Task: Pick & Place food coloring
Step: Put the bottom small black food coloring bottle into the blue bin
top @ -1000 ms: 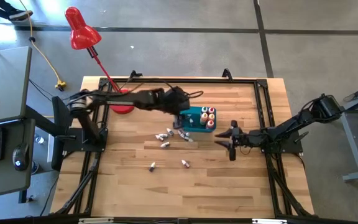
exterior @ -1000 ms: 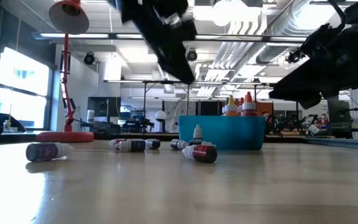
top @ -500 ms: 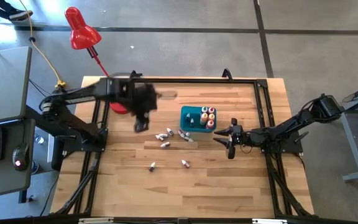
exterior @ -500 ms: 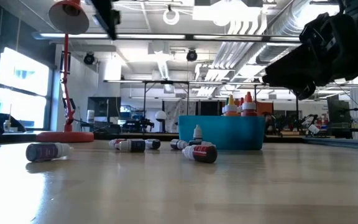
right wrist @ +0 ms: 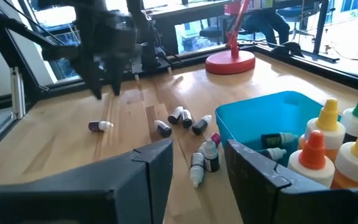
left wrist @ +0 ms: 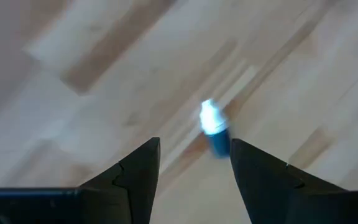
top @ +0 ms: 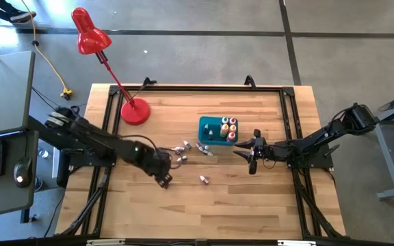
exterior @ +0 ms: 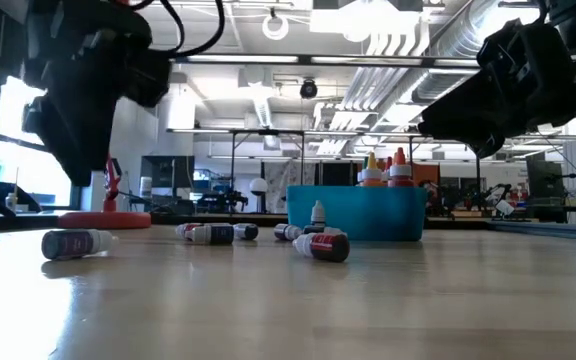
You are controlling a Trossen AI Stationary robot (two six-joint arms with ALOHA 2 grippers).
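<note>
The left pincer (top: 164, 180), lower centre-left in the high view, hangs spread and empty over a small bottle (left wrist: 213, 127) lying on the counter (top: 252, 205), not touching it. The right pincer (top: 252, 158), spread and empty, waits just right of the bin (top: 204, 124) holding upright bottles (top: 228, 127).

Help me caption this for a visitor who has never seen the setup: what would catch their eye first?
Probably the red desk lamp at the table's far left corner, then the blue bin mid-table with yellow-orange and red bottles standing in it. Small bottles lie scattered on the wood beside the bin, and the left gripper hangs open above a lone one near the front.
</note>
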